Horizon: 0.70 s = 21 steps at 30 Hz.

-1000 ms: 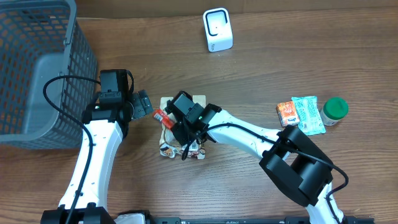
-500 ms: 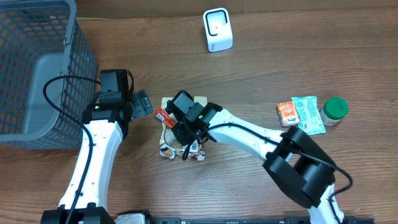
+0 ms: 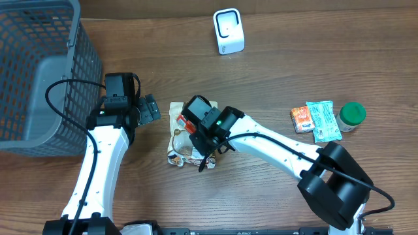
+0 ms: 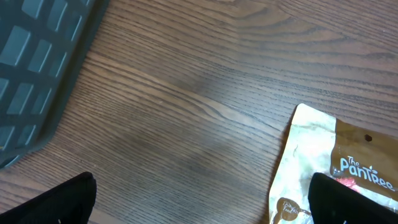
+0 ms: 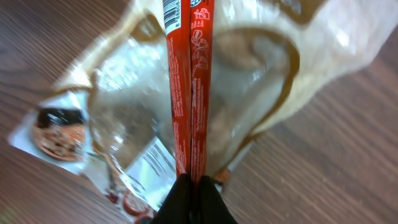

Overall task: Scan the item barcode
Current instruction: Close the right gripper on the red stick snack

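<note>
The right gripper has its fingers pressed together on the near end of the thin red stick packet. The packet carries small white print on both red strips; it is too small to read. Its long axis runs straight out from the fingertips, in line with the fingers. In the overhead view only a short red section shows, on the gripper's left side.

The packet sits over the beige and clear plastic pouch, which lies flat near the middle of the wooden worktop. Contact between packet and pouch cannot be determined. The pouch's long axis runs from the far edge toward the near edge. Its brown band reads "The Pan…"; the remaining letters are unclear.

The left gripper is spread wide, holds nothing, and sits just left of the pouch.

A white box-shaped scanner stands near the far edge. A grey mesh plastic basket occupies the far left corner.
</note>
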Motion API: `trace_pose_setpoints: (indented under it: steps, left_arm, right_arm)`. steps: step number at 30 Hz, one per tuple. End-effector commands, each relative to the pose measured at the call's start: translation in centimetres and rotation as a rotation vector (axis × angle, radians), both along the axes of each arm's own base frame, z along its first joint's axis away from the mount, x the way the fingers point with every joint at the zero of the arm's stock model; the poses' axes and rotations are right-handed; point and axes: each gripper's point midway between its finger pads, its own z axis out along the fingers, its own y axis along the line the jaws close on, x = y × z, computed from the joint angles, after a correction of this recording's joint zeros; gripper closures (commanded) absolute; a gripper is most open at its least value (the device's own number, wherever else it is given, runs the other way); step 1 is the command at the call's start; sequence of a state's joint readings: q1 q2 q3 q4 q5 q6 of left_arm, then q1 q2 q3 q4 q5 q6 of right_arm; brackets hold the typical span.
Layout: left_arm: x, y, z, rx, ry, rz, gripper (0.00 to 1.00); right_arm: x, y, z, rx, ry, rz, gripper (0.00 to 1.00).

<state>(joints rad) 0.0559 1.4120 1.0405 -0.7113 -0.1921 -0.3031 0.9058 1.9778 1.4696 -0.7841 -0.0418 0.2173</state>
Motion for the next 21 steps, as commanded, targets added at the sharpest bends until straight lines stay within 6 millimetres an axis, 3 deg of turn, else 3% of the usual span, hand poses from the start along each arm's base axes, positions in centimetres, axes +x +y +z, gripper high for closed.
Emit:
trace_pose_setpoints:
  steps: [1,21]
  left_arm:
    - [0.3,0.2,0.4,0.011,-0.009,0.001,0.0]
    - [0.3,0.2,0.4,0.011,-0.009,0.001,0.0]
  right_arm:
    - [-0.6,-0.7,-0.7,-0.011,0.015,-0.02,0.96]
    - [-1.3,-0.9,-2.3,-0.025,0.057,-0.012,0.9]
